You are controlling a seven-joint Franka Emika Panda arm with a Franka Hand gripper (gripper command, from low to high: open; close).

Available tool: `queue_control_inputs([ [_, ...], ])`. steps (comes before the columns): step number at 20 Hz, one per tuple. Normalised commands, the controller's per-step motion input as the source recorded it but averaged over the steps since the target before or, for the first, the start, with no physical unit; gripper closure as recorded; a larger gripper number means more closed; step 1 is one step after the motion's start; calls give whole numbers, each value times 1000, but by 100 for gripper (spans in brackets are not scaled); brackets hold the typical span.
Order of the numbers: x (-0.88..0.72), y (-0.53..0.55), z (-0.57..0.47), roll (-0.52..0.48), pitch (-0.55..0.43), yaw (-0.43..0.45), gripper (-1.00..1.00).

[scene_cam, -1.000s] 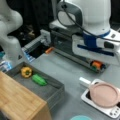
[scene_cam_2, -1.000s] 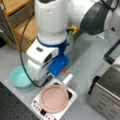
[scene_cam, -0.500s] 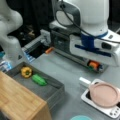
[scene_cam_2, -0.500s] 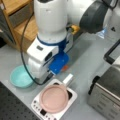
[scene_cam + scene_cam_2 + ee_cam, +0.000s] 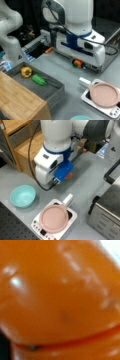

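Orange glossy round object (image 5: 60,295) fills wrist view; in a front view (image 5: 78,63) held above grey worktop (image 5: 60,72) under white arm's wrist. Gripper holds the object. Step: carrying the grasped object. Pink-lidded pan (image 5: 103,94) at 4 o'clock.

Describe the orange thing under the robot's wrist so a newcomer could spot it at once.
Start at the big white arm with the blue band leaning low over the grey table. Tucked under its wrist block, held above the table, is the orange object, also peeking out in a front view; it fills the wrist view. It is glossy orange, unlike the yellow pepper and green vegetable in the grey tray.
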Motion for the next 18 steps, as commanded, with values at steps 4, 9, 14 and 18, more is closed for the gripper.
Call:
queue_control_inputs([
  [4,-484,-196,-213,63,-301,85,100],
  [9,-376,-224,-148,50,-285,103,100],
  [14,-279,-290,-105,57,-227,118,100],
  [18,-173,-294,-133,73,-217,142,100],
])
